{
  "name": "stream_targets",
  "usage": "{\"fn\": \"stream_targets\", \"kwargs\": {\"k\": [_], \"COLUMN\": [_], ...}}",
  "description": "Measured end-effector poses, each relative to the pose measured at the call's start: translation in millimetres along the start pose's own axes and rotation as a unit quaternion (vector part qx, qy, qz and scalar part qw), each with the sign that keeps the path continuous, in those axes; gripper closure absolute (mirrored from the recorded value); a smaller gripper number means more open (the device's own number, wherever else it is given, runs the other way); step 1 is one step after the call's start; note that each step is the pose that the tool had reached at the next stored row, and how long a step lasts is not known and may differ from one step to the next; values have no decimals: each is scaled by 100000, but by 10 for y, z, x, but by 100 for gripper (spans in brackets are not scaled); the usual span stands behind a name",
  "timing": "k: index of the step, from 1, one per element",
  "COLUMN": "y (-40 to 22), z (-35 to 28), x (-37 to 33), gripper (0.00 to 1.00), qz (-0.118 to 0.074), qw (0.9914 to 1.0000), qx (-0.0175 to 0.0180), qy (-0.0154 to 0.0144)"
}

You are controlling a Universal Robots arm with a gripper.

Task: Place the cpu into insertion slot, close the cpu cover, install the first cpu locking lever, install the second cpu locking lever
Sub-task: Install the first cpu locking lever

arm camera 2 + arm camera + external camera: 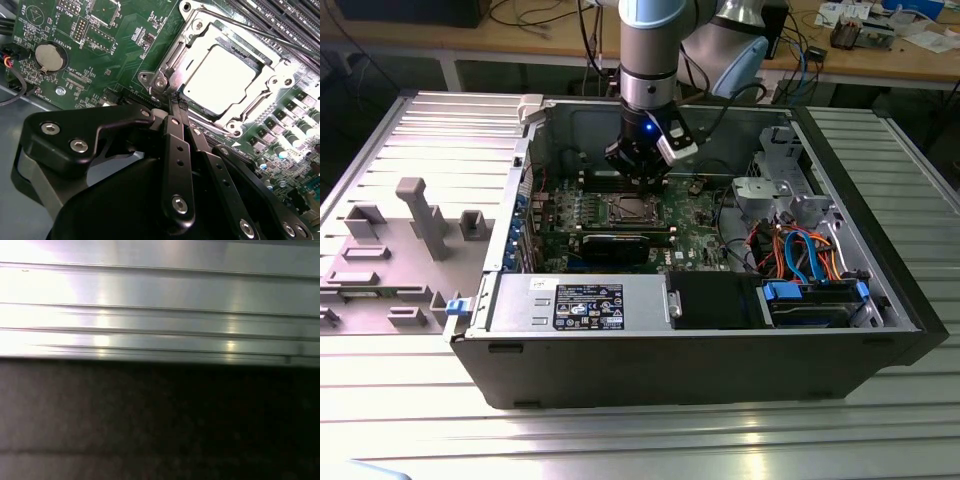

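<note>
End effector [178, 106] is sitting right at the corner of the insertion slot [226, 75] in the second wrist view, fingers pressed together into a thin closed tip with nothing visibly held between them; the tip looks like it's touching or just about touching the metal by the corner of the socket, can't say which for sure.

Progress-wise: the cpu [220, 75] is already lying flat in the slot, bright silvery top facing up; the cpu cover [270, 82] looks folded down around it, with the chip showing through its square window, so I'd call the first two steps done; a thin locking lever [260, 31] runs along the far side of the socket near the memory slots [295, 20], and whether it's hooked down I honestly can't tell; my guess is the lever work is what's in hand, with at least one lever left to go.

In the exterior view the arm [647, 50] hangs down into the open computer case [700, 370], right over the socket on the green motherboard [695, 215]; the case sits on a ribbed metal surface [640, 440].

Writing: there's a white-on-black label [588, 305] on the power supply and small white print on the board near the coin battery [51, 56]; not reading any of it off.
</note>
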State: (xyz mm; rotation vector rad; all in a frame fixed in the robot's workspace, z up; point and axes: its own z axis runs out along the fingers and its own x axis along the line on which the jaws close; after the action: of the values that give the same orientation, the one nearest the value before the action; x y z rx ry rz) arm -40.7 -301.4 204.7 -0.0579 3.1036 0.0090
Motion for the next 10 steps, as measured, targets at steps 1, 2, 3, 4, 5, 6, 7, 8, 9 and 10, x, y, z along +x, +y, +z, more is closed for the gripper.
{"fn": "stream_targets", "kwargs": {"k": [1, 2, 3, 4, 5, 6, 7, 8, 9, 10], "y": [0, 0, 0, 0, 0, 0, 0, 0, 0, 0], "z": [2, 4, 9, 13, 16, 18, 20, 21, 22, 23], "x": [0, 0, 0, 0, 1, 1, 1, 1, 2, 2], "gripper": [89, 89, 89, 89, 89, 89, 89, 89, 89, 89], "qz": [-1, -1, -3, -4, 0, -3, -4, -2, 11, 12], "qw": [100000, 100000, 100000, 100000, 100000, 100000, 100000, 100000, 100000, 100000], "qx": [30, 51, 90, 99, 97, 94, 94, 72, 9, -83], "qy": [0, 2, -1, 1, 2, 3, 4, 1, 1, 2]}}
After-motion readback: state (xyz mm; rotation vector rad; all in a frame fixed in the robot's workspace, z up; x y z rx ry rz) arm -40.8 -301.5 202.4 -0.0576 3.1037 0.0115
